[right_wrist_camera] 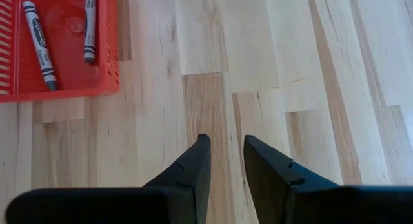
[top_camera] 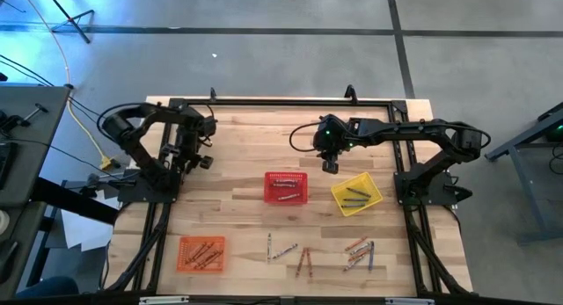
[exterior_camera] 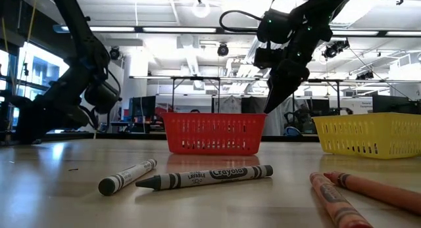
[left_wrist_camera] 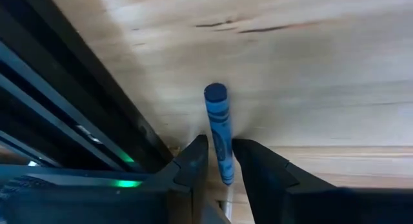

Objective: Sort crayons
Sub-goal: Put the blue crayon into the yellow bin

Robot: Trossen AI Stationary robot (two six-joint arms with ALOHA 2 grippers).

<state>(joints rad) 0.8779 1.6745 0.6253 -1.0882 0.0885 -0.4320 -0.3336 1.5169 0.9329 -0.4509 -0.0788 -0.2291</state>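
Note:
My left gripper [left_wrist_camera: 221,161] is at the far left of the table [top_camera: 195,157], closing on a blue crayon [left_wrist_camera: 218,124]. My right gripper [right_wrist_camera: 227,161] hangs over bare wood between the red basket [top_camera: 287,187] and the yellow basket [top_camera: 356,194]. It is narrowly open and empty, and in the low view [exterior_camera: 273,103] its fingers point down. Two grey crayons [right_wrist_camera: 40,43] lie in the red basket. Loose crayons [top_camera: 281,250] lie on the table's near part, and grey ones [exterior_camera: 204,177] show in the low view. My left gripper is about to pinch the blue crayon's lower part [left_wrist_camera: 224,161] between its two fingers. The crayon lies along the fingers, and its free flat end [left_wrist_camera: 216,93] sticks out well past the fingertips toward the wood. It is on the table.
An orange basket [top_camera: 201,253] with orange crayons stands at the near left. The yellow basket holds a few dark crayons [top_camera: 354,198]. More loose crayons lie at the near right [top_camera: 361,250] and near middle [top_camera: 303,261]. Bare wood lies between the baskets and the far edge.

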